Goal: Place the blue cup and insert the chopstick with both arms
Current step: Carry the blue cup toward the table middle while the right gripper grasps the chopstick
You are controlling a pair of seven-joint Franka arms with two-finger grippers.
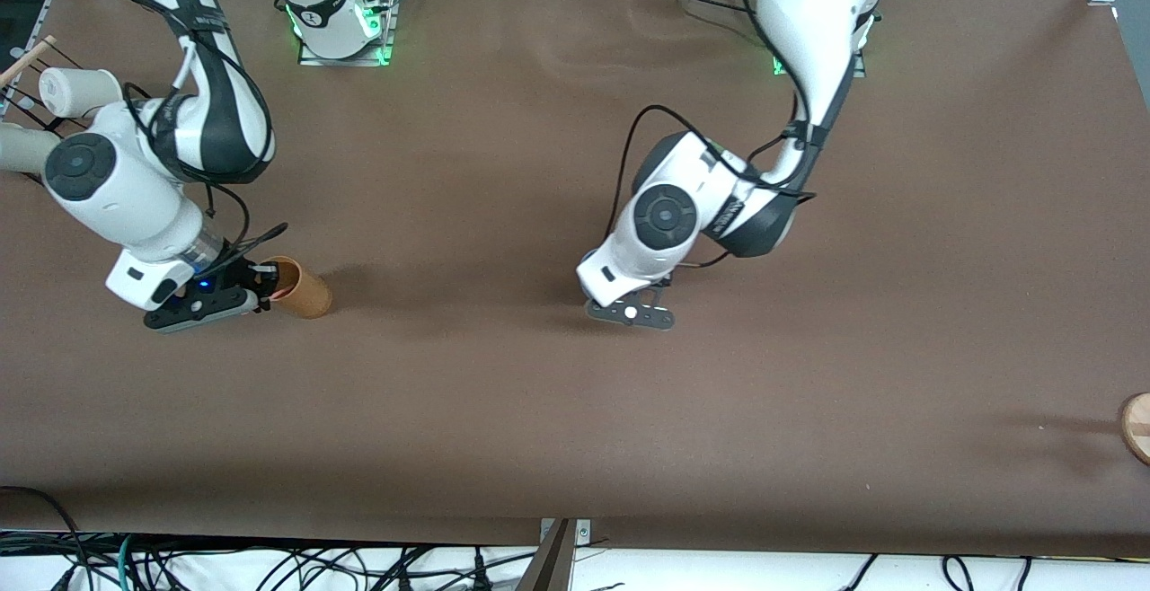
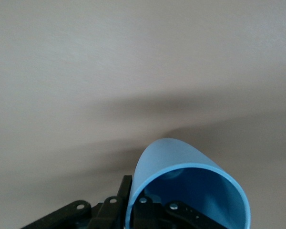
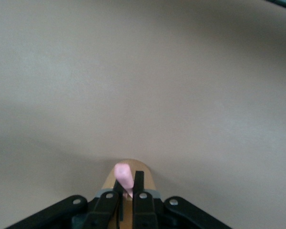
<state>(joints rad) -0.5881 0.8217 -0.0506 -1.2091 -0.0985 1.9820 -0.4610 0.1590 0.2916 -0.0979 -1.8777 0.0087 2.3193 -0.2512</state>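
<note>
My left gripper [image 1: 629, 308] hangs over the middle of the table. In the left wrist view it [image 2: 135, 195] is shut on the blue cup [image 2: 181, 157], with one finger outside the rim and one inside. The left hand hides the cup in the front view. My right gripper [image 1: 259, 284] is at the rim of a tan-brown cup [image 1: 304, 293] toward the right arm's end of the table. In the right wrist view it [image 3: 128, 183] is shut on the pink chopstick [image 3: 122, 174], right over the tan-brown cup [image 3: 145, 176].
The brown table [image 1: 539, 438] is bare around the left gripper. A rack with white cups [image 1: 76, 88] and a wooden stick [image 1: 27, 57] stands at the right arm's end. A round wooden object [image 1: 1136, 425] sits at the table edge at the left arm's end.
</note>
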